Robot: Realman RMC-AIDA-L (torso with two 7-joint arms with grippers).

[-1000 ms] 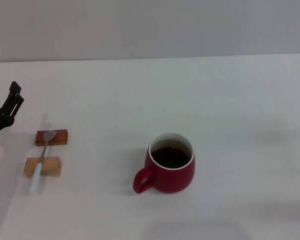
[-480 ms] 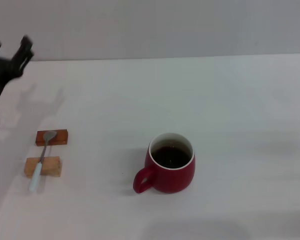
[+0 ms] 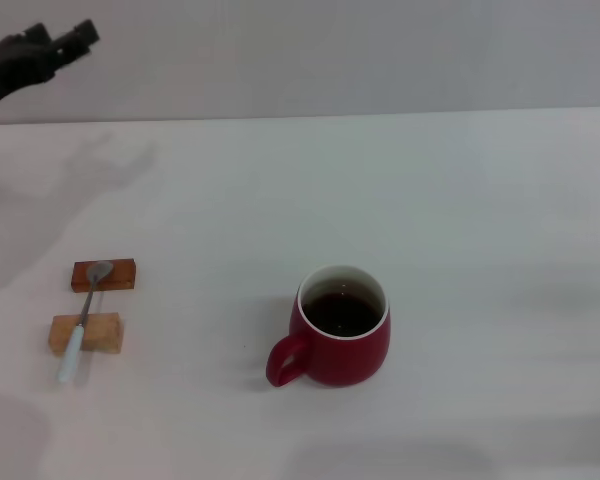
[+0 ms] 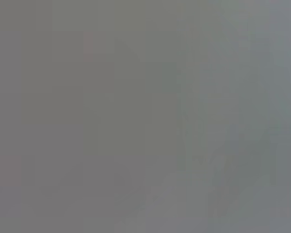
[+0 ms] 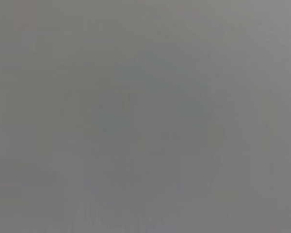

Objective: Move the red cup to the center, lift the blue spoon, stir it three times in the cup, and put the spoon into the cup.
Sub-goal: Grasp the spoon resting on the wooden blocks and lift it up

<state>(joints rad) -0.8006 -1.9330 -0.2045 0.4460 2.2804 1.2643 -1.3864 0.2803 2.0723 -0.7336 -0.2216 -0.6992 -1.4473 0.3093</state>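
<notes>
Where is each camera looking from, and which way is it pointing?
Head view: sits on the robot's head, looking forward and down at the white table with the red cup, the blue spoon on two wooden blocks, and the left gripper raised at the far left edge.
Left wrist view: on the left arm; only plain grey shows, none of the robot.
Right wrist view: on the right arm; also plain grey.
Shared: nothing recognisable appears in two views.

The head view looks forward and down from above onto the white table (image 3: pixel 460 200), taking in its far edge and the wall behind. Both wrist views show only featureless grey, sharing nothing recognisable with the head view.
</notes>
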